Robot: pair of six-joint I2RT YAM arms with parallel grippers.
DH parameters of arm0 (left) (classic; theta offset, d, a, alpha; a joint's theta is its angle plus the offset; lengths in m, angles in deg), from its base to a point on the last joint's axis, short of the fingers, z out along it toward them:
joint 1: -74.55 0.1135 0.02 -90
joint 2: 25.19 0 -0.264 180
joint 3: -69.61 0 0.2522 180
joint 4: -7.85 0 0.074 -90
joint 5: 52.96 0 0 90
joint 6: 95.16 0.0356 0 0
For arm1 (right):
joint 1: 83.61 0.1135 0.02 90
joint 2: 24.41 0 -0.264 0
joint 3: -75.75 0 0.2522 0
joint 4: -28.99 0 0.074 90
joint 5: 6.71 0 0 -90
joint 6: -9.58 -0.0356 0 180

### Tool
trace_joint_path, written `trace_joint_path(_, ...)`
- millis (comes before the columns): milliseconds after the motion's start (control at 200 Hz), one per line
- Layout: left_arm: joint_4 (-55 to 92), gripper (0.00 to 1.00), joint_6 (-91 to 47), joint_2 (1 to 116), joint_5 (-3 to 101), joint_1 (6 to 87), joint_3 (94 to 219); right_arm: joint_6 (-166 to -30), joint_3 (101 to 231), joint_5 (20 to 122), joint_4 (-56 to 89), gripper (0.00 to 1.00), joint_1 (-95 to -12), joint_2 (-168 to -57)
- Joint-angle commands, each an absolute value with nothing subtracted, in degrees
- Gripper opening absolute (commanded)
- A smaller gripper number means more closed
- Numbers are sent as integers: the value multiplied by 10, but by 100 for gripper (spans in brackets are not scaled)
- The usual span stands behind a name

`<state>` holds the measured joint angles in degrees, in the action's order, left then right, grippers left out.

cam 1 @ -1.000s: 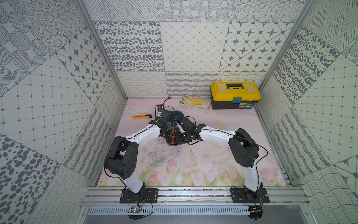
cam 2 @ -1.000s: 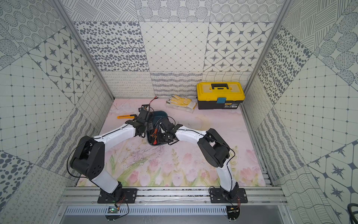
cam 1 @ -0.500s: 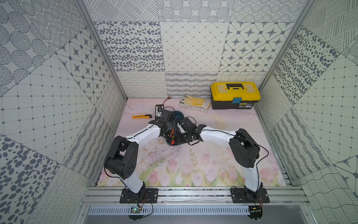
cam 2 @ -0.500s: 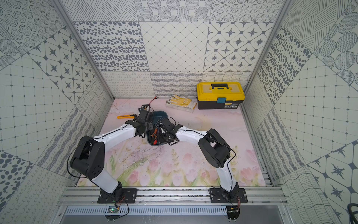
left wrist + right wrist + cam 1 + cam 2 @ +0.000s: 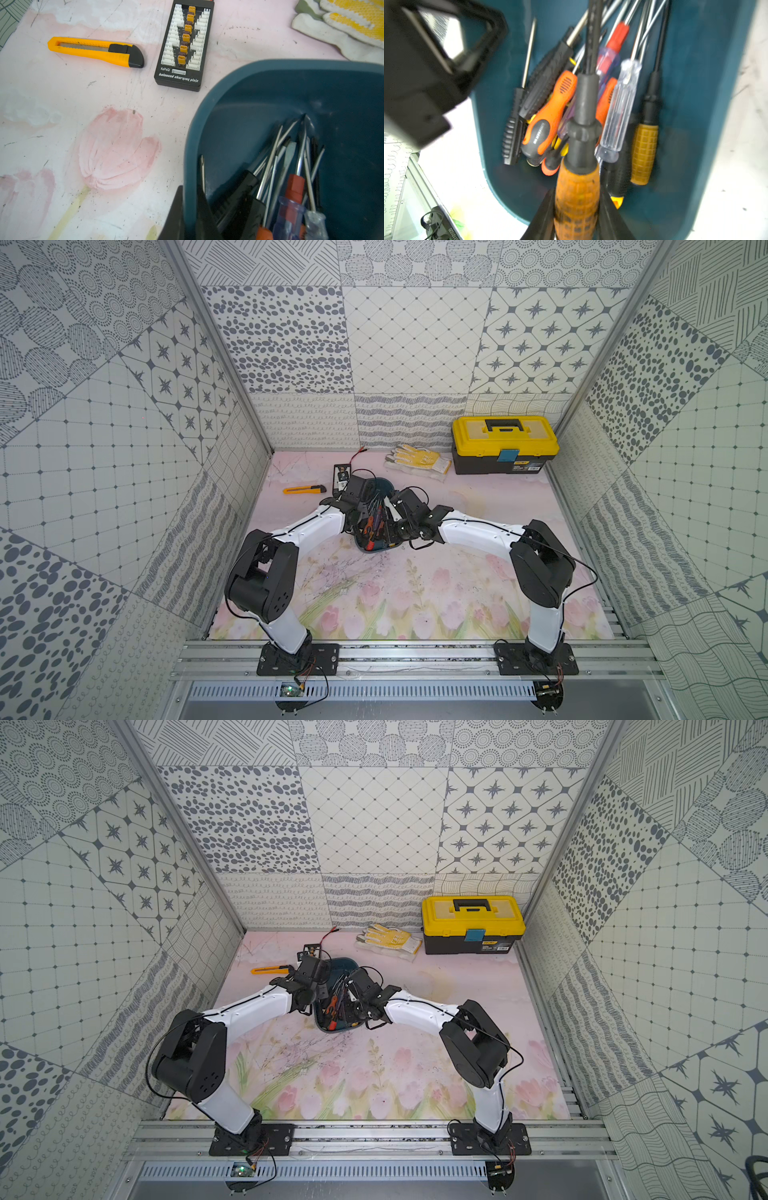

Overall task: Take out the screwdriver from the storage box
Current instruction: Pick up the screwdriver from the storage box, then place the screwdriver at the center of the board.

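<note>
Grimy orange-handled screwdriver point(image 5: 582, 108) between the right tool's point(image 5: 577, 195) jaws, over lidless teal storage box point(image 5: 695, 83).

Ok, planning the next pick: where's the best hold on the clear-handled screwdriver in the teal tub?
Probably its clear handle, mid-length, from above, closing across its width: it lies on top of the pile in the storage box, while its shaft is tangled among other shafts.

Smooth plastic storage box point(image 5: 259, 93), screwdriver point(image 5: 576, 199) with grimy textured handle (rubbery-looking), glossy metal shafts point(image 5: 289, 158), knitted gloves point(image 5: 332, 31).
</note>
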<state>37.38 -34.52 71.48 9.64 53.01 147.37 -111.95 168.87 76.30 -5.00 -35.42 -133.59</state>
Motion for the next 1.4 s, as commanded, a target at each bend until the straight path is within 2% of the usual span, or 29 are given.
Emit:
trace_joint_path(0,338,0,-347,717,68,533,1482,-1095,1677,783,-25,0,-371,-1293)
trace_joint_path(325,338,0,-341,712,71,535,1477,-1029,1624,808,-79,0,-487,-1189)
trace_joint_path(560,338,0,-322,708,74,536,1483,-983,1613,822,-158,0,-551,-1187)
trace_joint_path(811,339,0,-306,702,75,540,1481,-971,1603,830,-207,0,-573,-1223)
trace_joint_path(1396,343,0,-309,697,86,540,1475,-995,1562,840,-202,0,-588,-1280)
